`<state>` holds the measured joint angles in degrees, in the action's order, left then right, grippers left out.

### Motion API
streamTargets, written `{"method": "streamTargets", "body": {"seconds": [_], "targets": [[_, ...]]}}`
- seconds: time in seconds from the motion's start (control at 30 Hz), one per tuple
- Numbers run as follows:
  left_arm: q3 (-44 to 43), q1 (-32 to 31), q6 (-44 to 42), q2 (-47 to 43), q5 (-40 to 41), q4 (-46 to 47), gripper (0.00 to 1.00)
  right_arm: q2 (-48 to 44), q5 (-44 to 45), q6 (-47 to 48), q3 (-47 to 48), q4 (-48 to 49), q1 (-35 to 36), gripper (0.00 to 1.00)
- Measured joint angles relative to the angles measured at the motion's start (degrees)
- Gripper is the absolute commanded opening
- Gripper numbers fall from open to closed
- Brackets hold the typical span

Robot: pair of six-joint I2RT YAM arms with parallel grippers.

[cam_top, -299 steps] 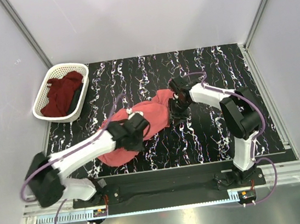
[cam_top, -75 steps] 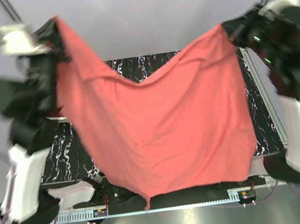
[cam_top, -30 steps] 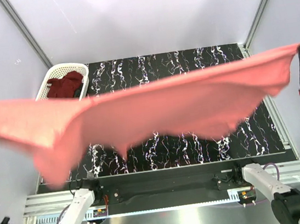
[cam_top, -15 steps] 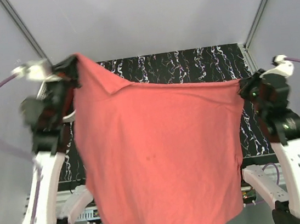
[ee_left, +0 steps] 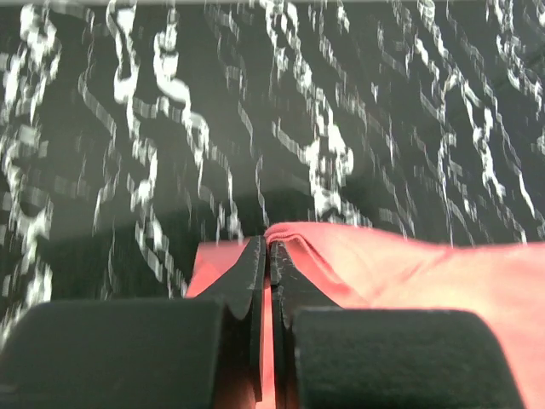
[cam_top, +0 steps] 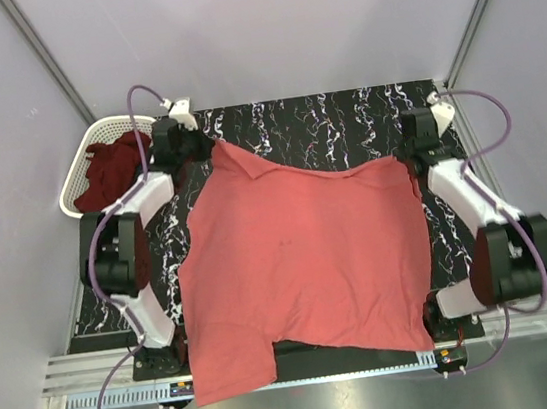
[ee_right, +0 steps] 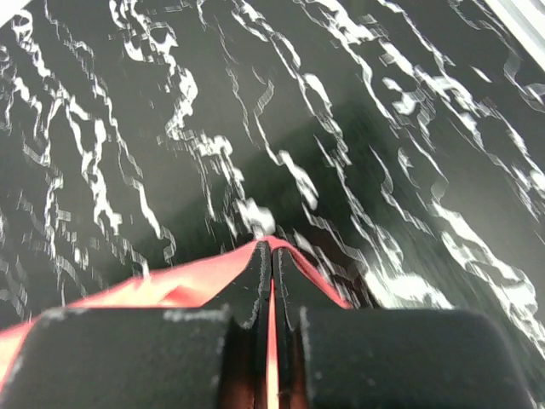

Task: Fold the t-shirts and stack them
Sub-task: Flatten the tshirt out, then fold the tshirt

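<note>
The salmon-pink short-sleeved cotton t-shirt (cam_top: pixel 301 261), which half a second ago was hung in the air between two raised arms, has been brought down and is now spread over the black desk veined with white (cam_top: pixel 323 117). The left arm (cam_top: pixel 143 207) and right arm (cam_top: pixel 453 191) have been stretched out low towards the far side. In both wrist views the left jaws and right jaws are seen pressed together, each pinching a thin edge of the pink cloth just above the desk.

One held corner lies just beside the white plastic lattice basket (cam_top: pixel 73 196); the other is held well apart from the basket, across the desk. The near hem, farthest from the basket, is draped over the front edge of the desk and covers part of the rail there. A few soft wrinkles are left across the middle.

The spreading step can be judged nearly done, with folding not yet begun. The dark maroon crumpled t-shirt (cam_top: pixel 113 170) is still heaped inside the basket.

The desk is enclosed by plain pale walls (cam_top: pixel 260 25) behind the basket and on both sides, framed by slanting aluminium posts (cam_top: pixel 49 68).
</note>
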<state>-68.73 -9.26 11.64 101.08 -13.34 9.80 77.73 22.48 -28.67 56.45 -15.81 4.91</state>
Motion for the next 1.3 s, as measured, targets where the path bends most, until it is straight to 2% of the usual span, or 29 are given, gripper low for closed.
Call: {"method": "streamTargets", "body": {"seconds": [0.3,0.63,0.77,0.83,1.03,1.3], "targets": [[-23.69,0.00,-0.28,15.02,-0.59,-2.84,0.00,24.39,-1.33,3.52,21.86,2.60,-4.04,0.00],[-39.08,0.00,0.00,25.97,-0.87,-8.31,0.00,41.24,-10.19,7.82,42.23,-0.13,-9.97,0.04],[-41.09,0.00,0.59,27.69,-1.07,-10.27,0.00,46.71,-12.96,8.52,49.33,-4.59,-10.08,0.04],[-41.42,0.00,0.94,27.78,-1.29,-11.56,0.00,48.43,-14.21,8.52,52.19,-7.21,-10.19,0.00],[-41.35,-0.35,1.90,27.19,-1.51,-15.28,0.00,49.72,-16.70,7.32,58.51,-17.16,-10.71,0.00],[-31.65,-1.22,4.37,15.91,-1.27,-24.37,0.00,51.21,-19.17,6.54,67.80,-32.30,-12.02,0.00]]}}
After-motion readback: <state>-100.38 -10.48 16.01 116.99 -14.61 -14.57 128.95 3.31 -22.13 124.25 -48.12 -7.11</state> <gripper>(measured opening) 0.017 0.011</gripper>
